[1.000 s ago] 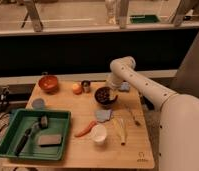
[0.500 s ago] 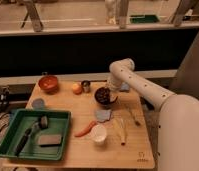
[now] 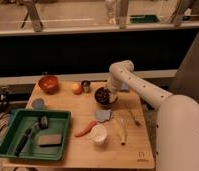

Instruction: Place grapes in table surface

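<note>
- my tool [image 3: 109, 95] is down at the grapes [image 3: 101, 96], near the middle of the counter [image 3: 135, 142] towards its far edge, with my white arm [image 3: 143, 90] reaching in from the right.
- i cannot tell whether the tool is spread or pinching; it merges with the dark cluster below it.
- the grapes show as a dark reddish mound, and they seem to sit in a dark bowl [image 3: 104, 103], though the rim is hard to make out.
- just left of the grapes stands a small metal cup [image 3: 86, 86], and an orange round fruit [image 3: 76, 88] is touching or nearly touching that cup's left side.
- further left, near the far left corner, is an orange-brown bowl [image 3: 48, 83].
- in front of the grapes lies a bluish-grey flat piece [image 3: 104, 115], then a white cup [image 3: 98, 134] with an orange-red carrot-like piece [image 3: 85, 131] just beside it on the left.
- right of the white cup lie a yellow banana and a thin utensil, apart from the grapes.
- a green tray [image 3: 8, 145] fills the near left part of the counter, holding a grey block [image 3: 49, 140] and a dark-handled utensil [image 3: 23, 142].
</note>
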